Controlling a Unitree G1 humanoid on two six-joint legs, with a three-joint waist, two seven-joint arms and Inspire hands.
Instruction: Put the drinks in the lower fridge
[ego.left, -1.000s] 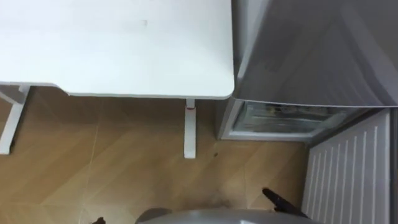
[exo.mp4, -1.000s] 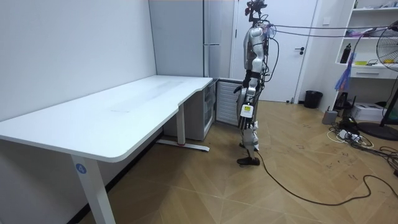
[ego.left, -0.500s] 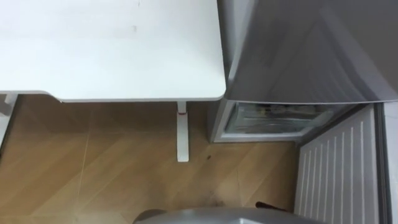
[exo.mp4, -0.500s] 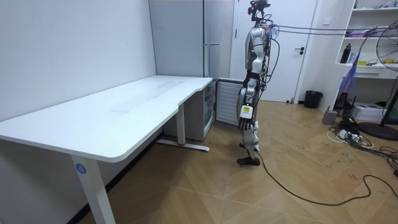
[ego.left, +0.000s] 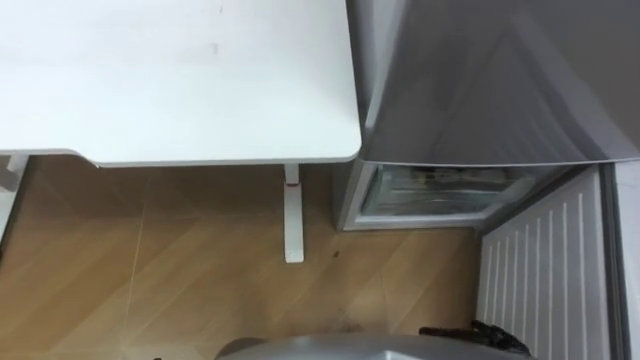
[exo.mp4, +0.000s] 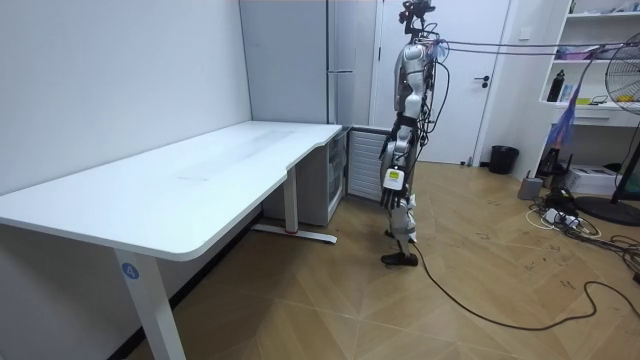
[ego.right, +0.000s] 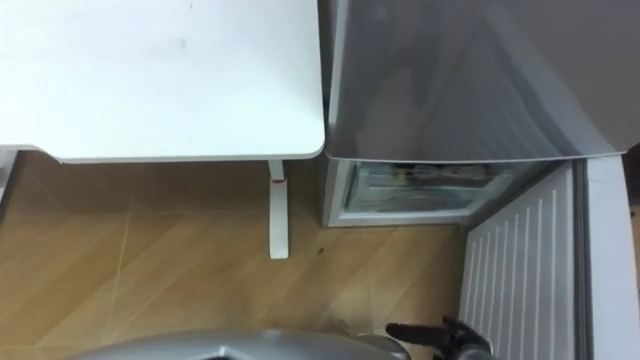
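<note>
one small thing is changing: the right hand (ego.left: 475, 337) is creeping further into the bottom edge of the head view, just beside the open fridge door (ego.left: 545, 270). half a second ago only a dark sliver of it was showing there. a second ago the whole view was also sitting further to the right, but that's the camera moving, not the table (ego.left: 180, 80), and it's holding about steady now.

in the room view the robot is standing right in front of the fridge (ego.left: 480, 80), so i'm guessing it's lining up on the lower compartment (ego.left: 440, 190), which is already hanging open.

the annoying part is that the hand is getting cut off by the frame, so i can't tell if it's open, closed or carrying something. where the drinks are i can't tell either; if one is riding in that hand, the edge is hiding it. whatever is lying inside the compartment is looking like a dim jumble, too murky to name.
</note>
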